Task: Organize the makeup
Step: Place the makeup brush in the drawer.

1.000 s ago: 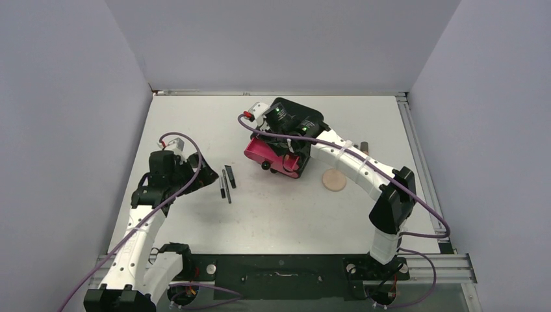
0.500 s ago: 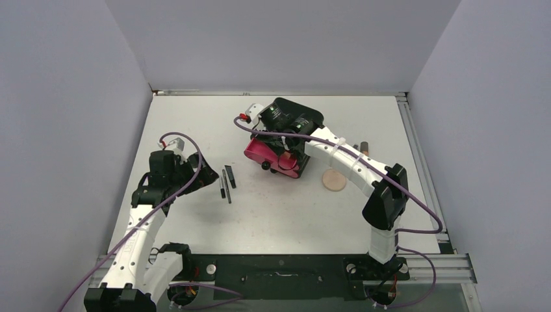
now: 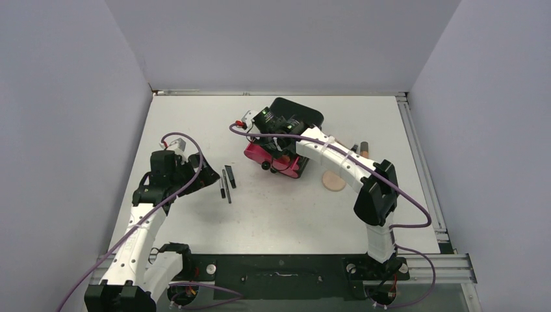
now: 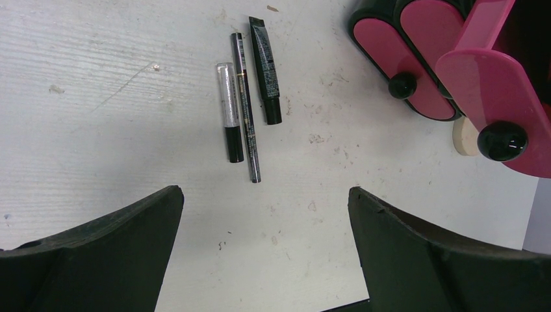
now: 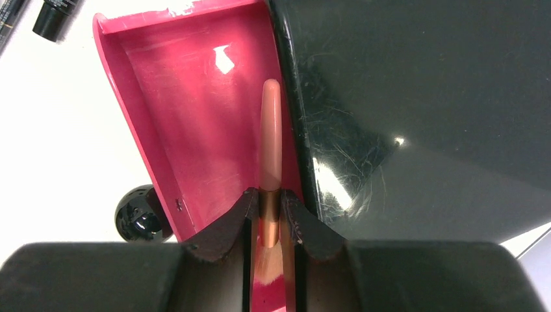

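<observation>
The right gripper (image 5: pixel 269 211) is clamped on a peach-handled makeup brush (image 5: pixel 270 130), its fingers pinching the copper ferrule, with pale bristles showing between them. The handle points out over the pulled-out pink drawer (image 5: pixel 195 117), close along the glossy black cabinet (image 5: pixel 403 97). Whether the handle touches the drawer floor cannot be told. The drawer's round black knob (image 5: pixel 136 211) shows at its front.

The left gripper (image 4: pixel 263 192) hangs above the table with its fingers spread wide, holding and touching nothing.

Beyond its fingertips three slim items lie side by side: a clear tube with a black cap (image 4: pixel 227 107), a thin black pencil (image 4: pixel 245 104) and a black tube (image 4: pixel 266 71). The pencil and the black tube carry fine print too small to read.

A round peach disc (image 3: pixel 334 182) lies right of the cabinet, partly under the right arm. A tan dark-capped tube (image 3: pixel 364 148) lies further right.

The table (image 4: pixel 97 78) is white, scuffed and speckled with dark marks. Plain pale grey walls (image 3: pixel 279 45) enclose it on three sides, and an aluminium rail (image 3: pixel 416 149) runs along its right edge.
</observation>
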Robot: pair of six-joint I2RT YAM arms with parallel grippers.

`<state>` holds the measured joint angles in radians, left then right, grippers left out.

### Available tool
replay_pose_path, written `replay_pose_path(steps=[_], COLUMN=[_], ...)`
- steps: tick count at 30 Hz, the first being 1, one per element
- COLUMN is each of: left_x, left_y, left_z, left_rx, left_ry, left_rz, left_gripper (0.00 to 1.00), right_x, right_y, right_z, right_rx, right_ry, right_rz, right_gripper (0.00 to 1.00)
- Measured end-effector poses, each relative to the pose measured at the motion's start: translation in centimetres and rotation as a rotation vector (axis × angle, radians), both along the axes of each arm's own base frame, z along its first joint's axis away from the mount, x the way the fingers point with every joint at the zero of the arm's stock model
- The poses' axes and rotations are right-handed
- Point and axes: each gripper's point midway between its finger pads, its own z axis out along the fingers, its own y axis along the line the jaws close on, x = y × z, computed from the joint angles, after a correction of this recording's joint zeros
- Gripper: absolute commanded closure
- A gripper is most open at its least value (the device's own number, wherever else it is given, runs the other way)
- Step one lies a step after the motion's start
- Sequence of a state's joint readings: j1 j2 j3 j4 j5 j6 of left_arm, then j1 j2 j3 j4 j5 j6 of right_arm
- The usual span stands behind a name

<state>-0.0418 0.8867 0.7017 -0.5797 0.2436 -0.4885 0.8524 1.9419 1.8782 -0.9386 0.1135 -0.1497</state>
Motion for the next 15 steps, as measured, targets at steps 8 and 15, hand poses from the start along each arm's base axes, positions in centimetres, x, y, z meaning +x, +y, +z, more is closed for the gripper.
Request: replay_pose_path(steps=[8, 15], left_x=[-0.01, -0.13], left_y=[-0.15, -0.39], left_z=[-0.25, -0.68], left_rx=[-0.006, -0.015], left_ry=[0.012, 0.032], left_rz=[-0.007, -0.017], left_gripper=[0.04, 0.04], right_x=[-0.13, -0.08], right_y=[-0.02, 0.01], right_z=[0.1, 0.39], right_rx=[-0.01, -0.01], right_ry=[-0.004, -0.006], right_rz=[0.001, 0.001], right_gripper=[0.84, 0.82])
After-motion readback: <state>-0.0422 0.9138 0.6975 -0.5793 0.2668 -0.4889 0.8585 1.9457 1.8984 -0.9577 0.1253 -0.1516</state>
